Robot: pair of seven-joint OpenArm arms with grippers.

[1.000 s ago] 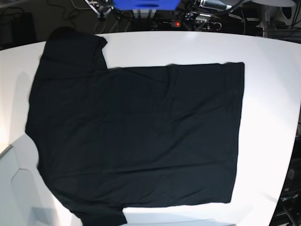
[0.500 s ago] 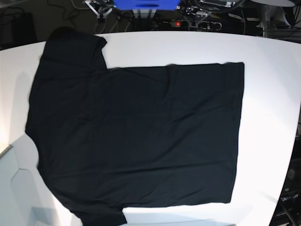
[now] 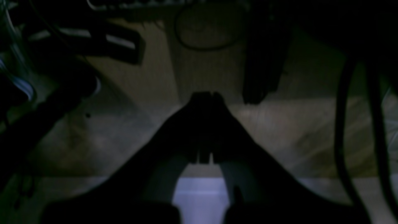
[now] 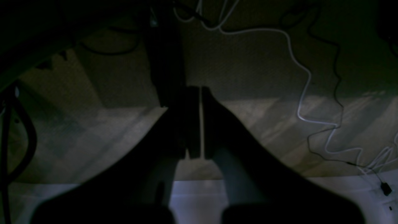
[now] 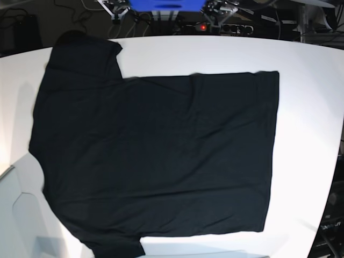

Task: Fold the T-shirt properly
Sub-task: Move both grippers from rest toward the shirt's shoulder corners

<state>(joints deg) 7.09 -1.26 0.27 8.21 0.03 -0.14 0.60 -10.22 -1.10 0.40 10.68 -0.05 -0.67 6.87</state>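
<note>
t-shirt [image 5: 156, 156] lies spread flat and unfolded on the white tabletop [image 5: 306, 107], covering most of it. sleeves sit toward the left edge in the base view, 1 near the far-left corner, 1 at the near-left corner; the straight hem runs parallel to the right edge, well apart from it. fabric is mostly smooth, with a few shallow creases across the middle. no print or tag is visible on the upper side.

both arms show at the top of the base view. left claw [image 3: 205, 99] is closed with fingertips together, holding nothing; its camera looks at a dim floor with cables, not at the cloth. right claw [image 4: 199, 93] reads as closed too, with only a thin sliver of light between the tips, also empty, over floor and a white cable [image 4: 298, 93].

judgement: the task is at its start, with no fold made. both arms appear parked below or off the tabletop edge.

next move calls for: bring both claws up over the tabletop, open them, and take the shirt at 2 matching points along 1 long side, likely a sleeve or shoulder point and the hem corner on that side. pinch the top layers only if a clean lengthwise fold is wanted, and lift evenly so the cloth does not drag or bunch.
</note>
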